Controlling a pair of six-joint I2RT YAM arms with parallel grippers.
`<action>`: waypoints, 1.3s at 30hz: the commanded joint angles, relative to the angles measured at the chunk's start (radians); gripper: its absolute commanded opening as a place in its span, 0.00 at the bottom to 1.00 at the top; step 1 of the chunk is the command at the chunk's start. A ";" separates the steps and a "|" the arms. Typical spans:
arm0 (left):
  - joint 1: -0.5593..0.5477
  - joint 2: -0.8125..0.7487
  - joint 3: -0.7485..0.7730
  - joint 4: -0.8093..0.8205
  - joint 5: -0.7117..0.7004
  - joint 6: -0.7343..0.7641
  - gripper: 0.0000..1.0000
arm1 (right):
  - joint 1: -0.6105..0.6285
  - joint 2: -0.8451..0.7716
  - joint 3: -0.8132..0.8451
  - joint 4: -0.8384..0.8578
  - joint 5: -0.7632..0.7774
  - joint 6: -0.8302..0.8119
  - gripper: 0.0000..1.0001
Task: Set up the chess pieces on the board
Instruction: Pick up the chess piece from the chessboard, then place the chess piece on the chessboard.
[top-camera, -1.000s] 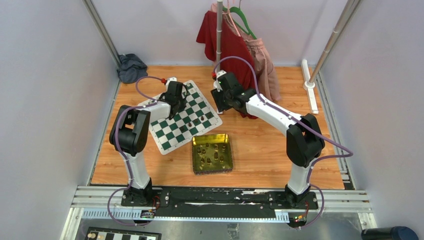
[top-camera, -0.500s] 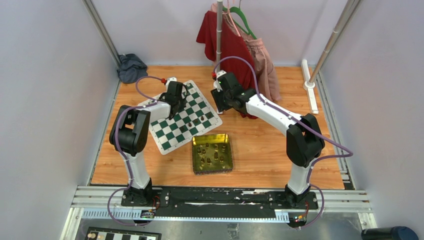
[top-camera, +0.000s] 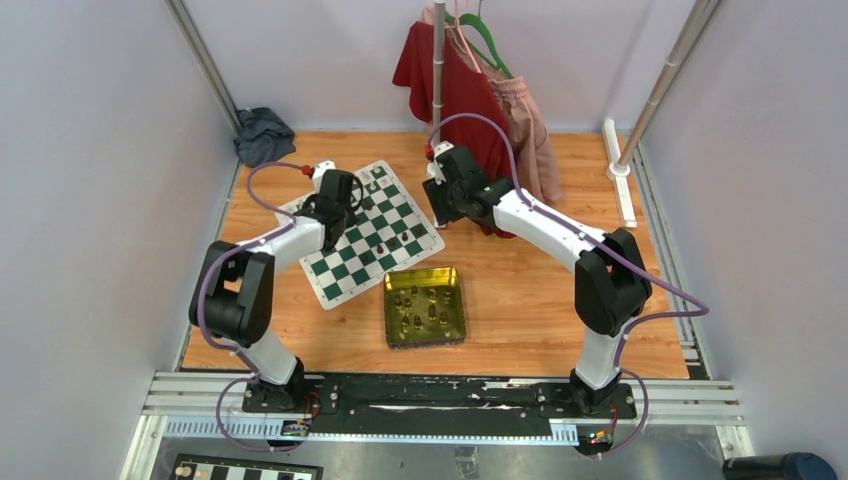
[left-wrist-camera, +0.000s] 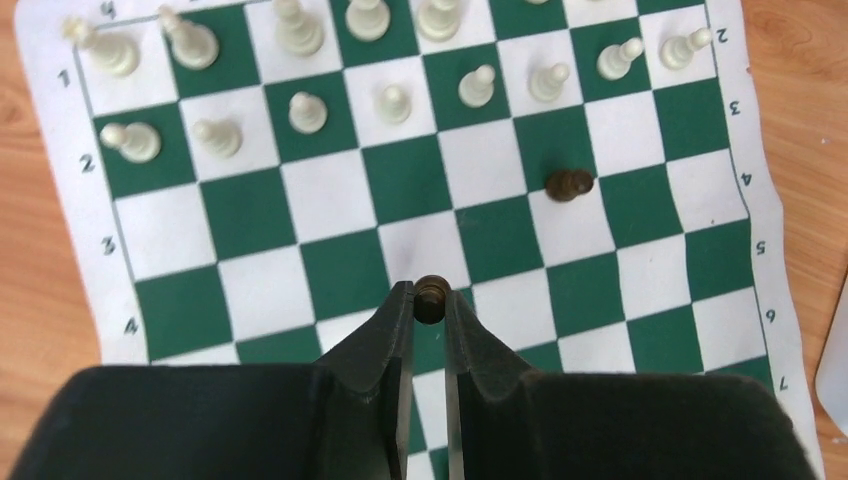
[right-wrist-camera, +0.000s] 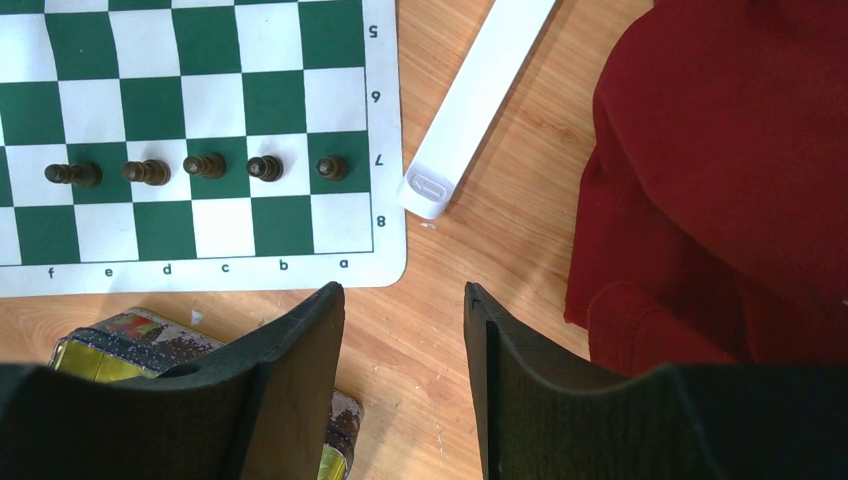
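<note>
Left arm: the left gripper (left-wrist-camera: 430, 300) is clamping a dark brown pawn (left-wrist-camera: 431, 297) between its fingertips, with the jaws drawn in narrow against the piece's head. The pawn is sitting over the middle of the chessboard mat (left-wrist-camera: 170, 230), at the boundary of a white and a green square. Whether its base is touching the mat cannot be told.

Board: in the overhead view the mat (top-camera: 350, 275) is lying turned at an angle on the wooden table (top-camera: 530, 300), left of centre. Eight white pawns (left-wrist-camera: 308, 113) are standing along row 2, and larger white pieces (left-wrist-camera: 190, 42) are standing on row 1 behind them, partly cut off by the picture edge. A second dark piece (left-wrist-camera: 569, 185) is resting near row 4 on a line between squares and appears to be standing upright.

Right arm: the right gripper (right-wrist-camera: 403, 295) is hanging with its jaws part open and nothing between them, over bare wood just off the mat's corner by square a8. Five dark pawns (right-wrist-camera: 205, 165) are standing on row 7, files a to e.

Other items: a gold-green tin (top-camera: 392, 325) is sitting just beside the mat's near corner with several dark chessmen (top-camera: 432, 313) inside. A white bar (right-wrist-camera: 470, 110) and a red garment (right-wrist-camera: 720, 180) are lying to the gripper's right.
</note>
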 joint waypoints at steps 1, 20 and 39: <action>0.002 -0.094 -0.087 -0.042 -0.034 -0.074 0.00 | -0.013 -0.047 -0.031 -0.024 -0.003 0.015 0.52; -0.152 -0.392 -0.346 -0.106 -0.096 -0.211 0.00 | -0.011 -0.114 -0.107 -0.019 -0.017 0.032 0.52; -0.182 -0.291 -0.347 -0.048 -0.098 -0.215 0.00 | -0.012 -0.115 -0.118 -0.023 -0.006 0.020 0.52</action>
